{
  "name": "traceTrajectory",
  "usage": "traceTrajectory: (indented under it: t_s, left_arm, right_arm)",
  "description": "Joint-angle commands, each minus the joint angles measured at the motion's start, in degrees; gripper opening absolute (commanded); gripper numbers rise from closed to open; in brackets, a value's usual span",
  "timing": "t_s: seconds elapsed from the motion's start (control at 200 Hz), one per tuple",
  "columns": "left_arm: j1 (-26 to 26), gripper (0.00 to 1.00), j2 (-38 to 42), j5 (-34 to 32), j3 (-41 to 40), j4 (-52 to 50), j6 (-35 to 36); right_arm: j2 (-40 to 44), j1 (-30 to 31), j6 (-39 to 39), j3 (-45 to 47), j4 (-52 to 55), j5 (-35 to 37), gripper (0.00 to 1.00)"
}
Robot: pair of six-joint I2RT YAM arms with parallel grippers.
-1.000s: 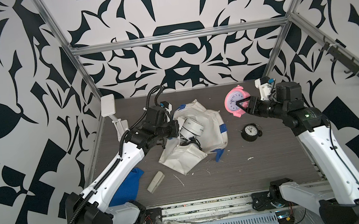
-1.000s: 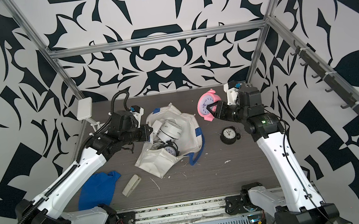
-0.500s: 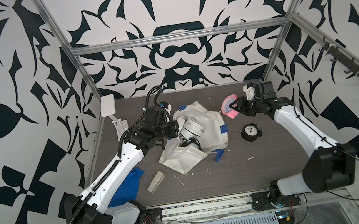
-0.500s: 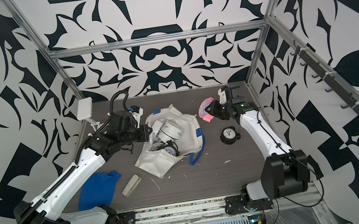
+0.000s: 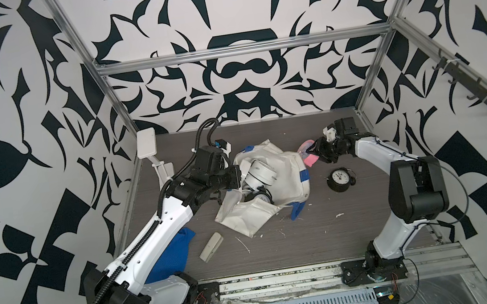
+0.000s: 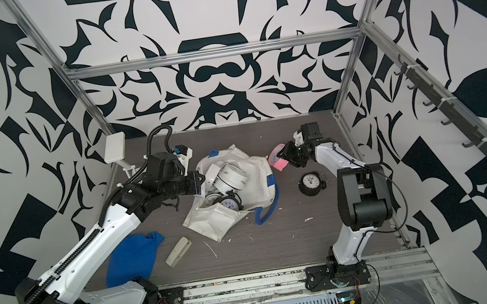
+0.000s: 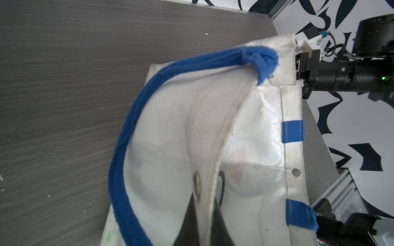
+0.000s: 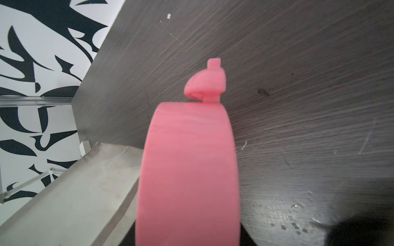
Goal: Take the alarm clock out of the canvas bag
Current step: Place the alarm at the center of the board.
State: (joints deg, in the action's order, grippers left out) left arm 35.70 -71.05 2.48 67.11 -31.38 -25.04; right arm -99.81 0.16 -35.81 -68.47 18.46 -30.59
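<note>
The pink clock (image 5: 308, 160) is held by the right gripper (image 5: 316, 153), outside the bag (image 5: 286, 169) pinched by the left gripper (image 5: 238, 177). Lowering clear of the black clock (image 5: 341, 179) is needed next.

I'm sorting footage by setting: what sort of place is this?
Likely a robot test cell: an aluminium frame with patterned walls boxes in the table, and the left arm and right arm stand on a rail along its front.
</note>
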Motion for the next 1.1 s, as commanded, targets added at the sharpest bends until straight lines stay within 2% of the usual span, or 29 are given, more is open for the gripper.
traceTrajectory:
  t_s: [0.0,0.445,0.555,1.095]
  left_arm:
    - [0.4,0.00,1.8,0.5,0.0,0.8,-0.2]
    - [0.4,0.00,1.9,-0.1,0.1,0.4,-0.1]
    - [0.4,0.00,1.6,-0.3,0.1,0.5,-0.1]
    - [0.4,0.00,0.2,-0.1,0.8,0.6,0.1]
  right_arm:
    - [-0.4,-0.7,-1.9,-3.7,-4.0,-3.8,0.26]
    - [-10.7,-1.4,-0.7,-8.5,-3.0,-5.3,0.27]
    - [-12.2,-1.4,-0.5,-8.4,-3.4,-5.6,0.30]
    - [-11.0,-2.1,-0.7,-4.9,-6.8,-6.2,0.41]
